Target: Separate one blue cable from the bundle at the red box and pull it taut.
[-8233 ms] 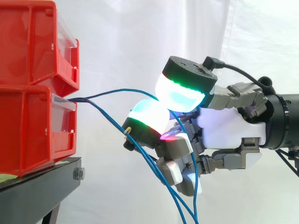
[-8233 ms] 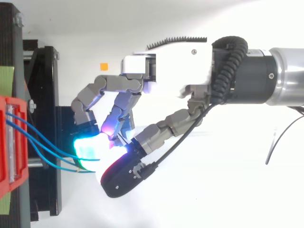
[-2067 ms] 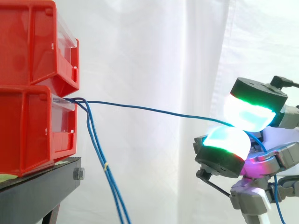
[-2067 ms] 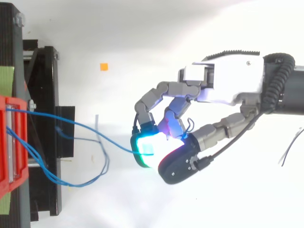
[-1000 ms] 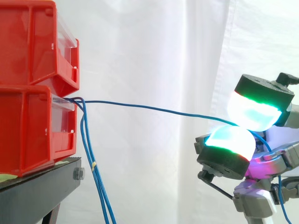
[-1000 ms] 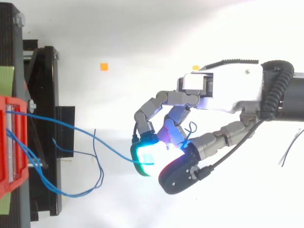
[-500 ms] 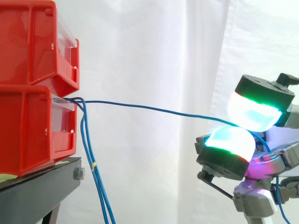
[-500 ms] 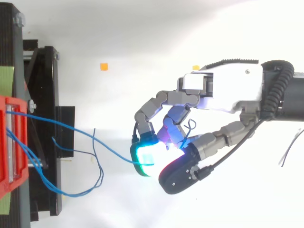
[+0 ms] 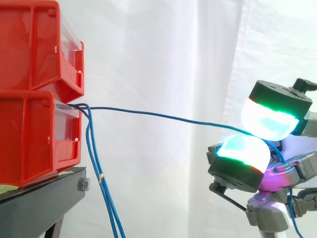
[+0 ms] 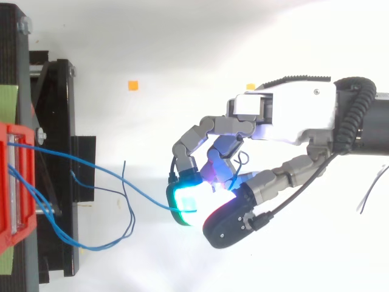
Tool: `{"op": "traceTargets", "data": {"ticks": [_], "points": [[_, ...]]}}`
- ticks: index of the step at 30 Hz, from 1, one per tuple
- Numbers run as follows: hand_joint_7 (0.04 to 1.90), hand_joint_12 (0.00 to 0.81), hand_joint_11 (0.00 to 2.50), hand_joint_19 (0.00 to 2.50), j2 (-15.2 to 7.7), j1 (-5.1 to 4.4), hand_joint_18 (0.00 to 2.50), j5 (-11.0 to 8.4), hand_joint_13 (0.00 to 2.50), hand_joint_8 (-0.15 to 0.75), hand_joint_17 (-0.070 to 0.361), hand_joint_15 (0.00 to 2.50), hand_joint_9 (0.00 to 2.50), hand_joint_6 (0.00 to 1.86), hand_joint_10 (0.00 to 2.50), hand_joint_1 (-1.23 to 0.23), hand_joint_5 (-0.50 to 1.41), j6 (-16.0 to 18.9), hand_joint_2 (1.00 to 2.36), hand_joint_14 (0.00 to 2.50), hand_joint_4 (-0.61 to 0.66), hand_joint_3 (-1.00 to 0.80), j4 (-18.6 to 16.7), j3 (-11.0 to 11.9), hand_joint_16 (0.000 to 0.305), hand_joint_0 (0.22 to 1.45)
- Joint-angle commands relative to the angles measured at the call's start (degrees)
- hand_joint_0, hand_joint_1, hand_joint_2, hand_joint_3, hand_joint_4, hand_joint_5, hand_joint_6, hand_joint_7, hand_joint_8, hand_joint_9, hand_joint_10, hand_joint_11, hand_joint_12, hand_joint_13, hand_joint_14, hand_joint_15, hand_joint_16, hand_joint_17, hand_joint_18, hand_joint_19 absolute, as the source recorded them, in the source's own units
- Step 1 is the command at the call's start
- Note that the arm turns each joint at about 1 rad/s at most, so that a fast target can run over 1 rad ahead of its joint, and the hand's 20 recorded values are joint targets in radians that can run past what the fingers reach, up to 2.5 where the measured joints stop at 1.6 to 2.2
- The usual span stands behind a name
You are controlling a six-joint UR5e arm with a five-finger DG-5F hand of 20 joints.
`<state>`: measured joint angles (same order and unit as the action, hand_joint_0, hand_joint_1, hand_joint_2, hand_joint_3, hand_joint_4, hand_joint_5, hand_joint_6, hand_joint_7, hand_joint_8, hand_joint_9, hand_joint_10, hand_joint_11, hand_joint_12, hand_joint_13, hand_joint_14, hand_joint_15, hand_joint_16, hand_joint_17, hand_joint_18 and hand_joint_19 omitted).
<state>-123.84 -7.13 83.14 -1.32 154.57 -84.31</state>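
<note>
White curtain behind, my hand pinches one blue cable away from the bundle at the red box. Separated, I judge — slight sag left to pull.

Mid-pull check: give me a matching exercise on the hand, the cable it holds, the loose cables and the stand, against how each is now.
1 hand
2 separated blue cable
3 other blue cables
4 black stand

a under the red bins
b hanging down by the stand
c pinching a cable
d stretched from bin to hand

Pairs: 1-c, 2-d, 3-b, 4-a
</note>
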Motion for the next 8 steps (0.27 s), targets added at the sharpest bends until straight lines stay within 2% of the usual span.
{"op": "traceTargets", "data": {"ticks": [1, 8], "points": [[1.08, 0.3, 1.37, 0.66, 0.0, 0.01, 0.73, 0.0, 0.89, 0.262, 0.074, 0.97, 0.79, 0.91, 1.22, -0.71, -0.14, 0.0, 1.02, 0.02, 0.0, -0.13, 0.0, 0.0, 0.033, 0.6], [1.08, 0.295, 1.41, 0.67, 0.0, -0.08, 0.72, 0.0, 0.89, 0.257, 0.073, 0.96, 0.8, 0.91, 1.17, -0.7, -0.14, 0.0, 1.02, 0.02, -0.01, -0.12, 0.0, -0.1, 0.032, 0.6]]}}
